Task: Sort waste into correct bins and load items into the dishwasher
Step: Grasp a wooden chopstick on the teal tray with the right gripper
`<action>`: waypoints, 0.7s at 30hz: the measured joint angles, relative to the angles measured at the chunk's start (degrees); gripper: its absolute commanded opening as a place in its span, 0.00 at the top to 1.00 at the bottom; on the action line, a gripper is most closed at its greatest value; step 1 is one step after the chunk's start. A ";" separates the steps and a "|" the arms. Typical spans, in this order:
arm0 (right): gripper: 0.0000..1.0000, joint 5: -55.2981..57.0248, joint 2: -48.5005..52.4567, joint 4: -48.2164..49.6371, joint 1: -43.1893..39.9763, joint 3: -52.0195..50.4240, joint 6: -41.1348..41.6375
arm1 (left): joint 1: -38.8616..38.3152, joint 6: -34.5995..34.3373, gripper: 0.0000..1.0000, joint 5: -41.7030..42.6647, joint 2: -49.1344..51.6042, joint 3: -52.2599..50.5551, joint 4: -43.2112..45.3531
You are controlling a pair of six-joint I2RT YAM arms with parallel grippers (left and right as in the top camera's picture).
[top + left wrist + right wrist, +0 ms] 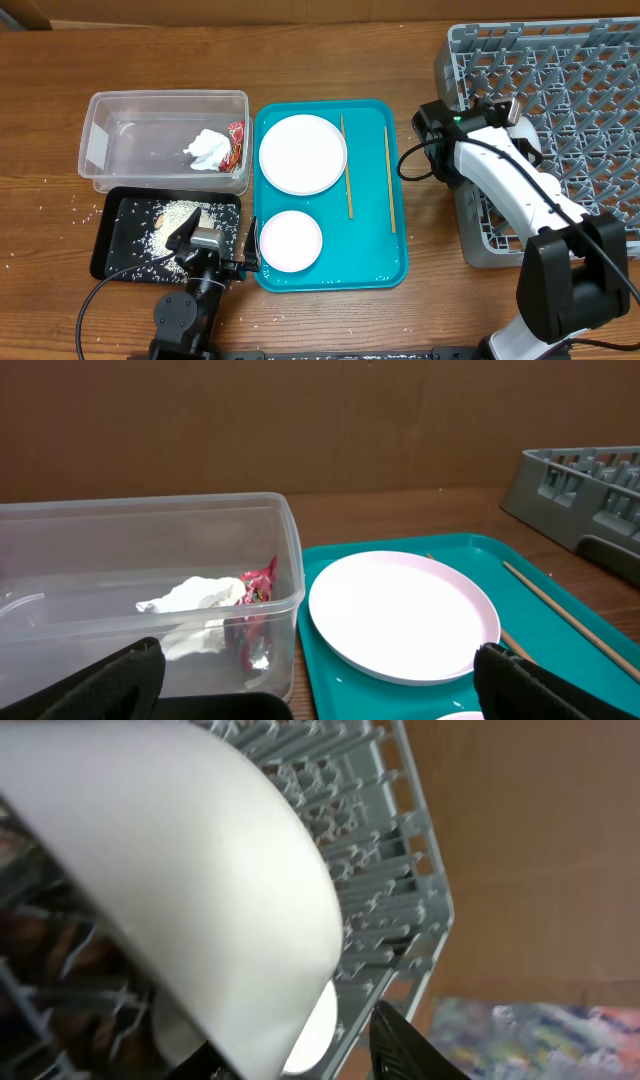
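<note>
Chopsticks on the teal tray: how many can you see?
2. One chopstick lies just right of the large plate; the other chopstick lies near the right rim of the teal tray. None seems hidden.

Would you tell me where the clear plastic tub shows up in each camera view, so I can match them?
Overhead: the clear tub sits upper left, left of the teal tray.
Left wrist: the tub fills the left half, with the tray on its right.
Right wrist: not in it.
Shared landmark: the grey dish rack, seen in all three.
</note>
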 measured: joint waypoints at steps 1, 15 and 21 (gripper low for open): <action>0.62 -0.96 -0.13 -0.09 0.31 0.00 0.39 | 0.00 0.02 0.00 -0.02 0.00 0.00 0.00; 0.42 -25.79 -14.56 5.79 8.70 0.00 0.72 | -0.02 0.02 0.00 0.00 0.00 0.00 0.00; 0.57 -59.34 -14.23 16.02 9.01 0.07 -9.14 | 0.00 0.02 0.00 -0.02 0.00 0.00 0.00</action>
